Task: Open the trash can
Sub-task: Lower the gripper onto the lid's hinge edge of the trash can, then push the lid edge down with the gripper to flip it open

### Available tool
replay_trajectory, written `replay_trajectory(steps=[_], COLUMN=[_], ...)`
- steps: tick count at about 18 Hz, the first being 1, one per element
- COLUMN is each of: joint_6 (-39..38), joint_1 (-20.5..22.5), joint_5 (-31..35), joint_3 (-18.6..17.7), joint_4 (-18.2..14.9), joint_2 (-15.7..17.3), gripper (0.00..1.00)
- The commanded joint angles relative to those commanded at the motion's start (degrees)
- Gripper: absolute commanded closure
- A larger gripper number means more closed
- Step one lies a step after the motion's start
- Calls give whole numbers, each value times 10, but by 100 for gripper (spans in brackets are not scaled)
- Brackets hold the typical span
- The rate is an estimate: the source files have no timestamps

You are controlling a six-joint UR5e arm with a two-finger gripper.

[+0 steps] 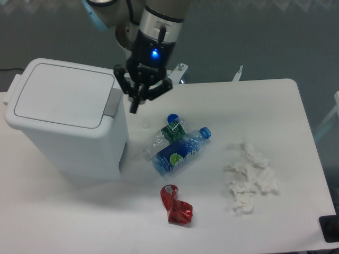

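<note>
The trash can (79, 143) is a big white bin standing on the left of the table, its flat lid (63, 95) down. A light grey push tab (113, 101) sits on the lid's right edge. My gripper (133, 107) hangs just right of that tab, high above the table, pointing down and slightly left. Its fingers meet in one tip, shut with nothing held. I cannot tell whether the tip touches the tab.
Right of the bin lie a blue-labelled plastic bottle (177, 151) and a crushed clear bottle with a green label (168, 133). A crumpled red wrapper (176, 206) lies near the front. Crumpled white tissue (249, 177) is at the right. The robot base (143, 47) stands behind.
</note>
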Motion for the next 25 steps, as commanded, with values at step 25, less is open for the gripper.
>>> replay_trajectory(steps=[25], joint_6=[9], joint_1=[-5], joint_5=[-1], joint_3=[0], joint_4=[-16], joint_2=[-6], gripper=[100])
